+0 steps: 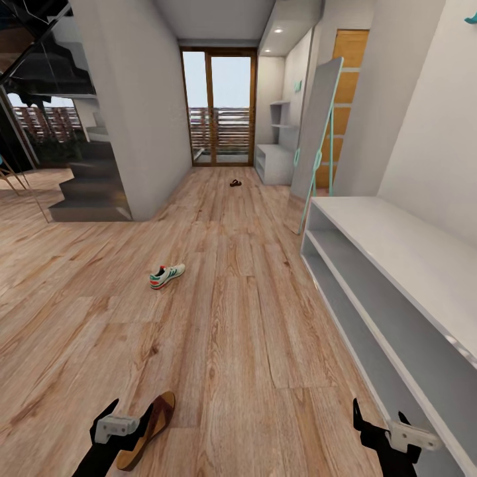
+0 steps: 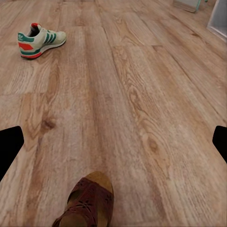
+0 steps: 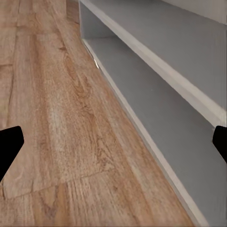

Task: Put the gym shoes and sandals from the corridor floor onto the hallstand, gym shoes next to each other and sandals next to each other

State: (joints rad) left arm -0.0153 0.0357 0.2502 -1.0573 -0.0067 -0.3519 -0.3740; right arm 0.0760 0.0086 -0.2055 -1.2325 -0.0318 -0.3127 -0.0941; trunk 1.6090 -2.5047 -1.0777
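From the head, the rack [image 1: 397, 265] stands bare; a sandal [image 1: 149, 430] lies well off it beside the left gripper [image 1: 109, 430], a sneaker [image 1: 167, 275] and second sandal [image 1: 235, 183] farther. Left wrist: fingers [image 2: 9, 146] wide over that sandal. Right wrist: fingers [image 3: 9, 146] wide, empty, near the rack. Nothing gathered; next, lower and grasp.

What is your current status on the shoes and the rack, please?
Left tool and right tool open, empty. Sandal on floor by left tool; gym shoe mid-corridor; second sandal far down. Hallstand tiers bare, path unobstructed.
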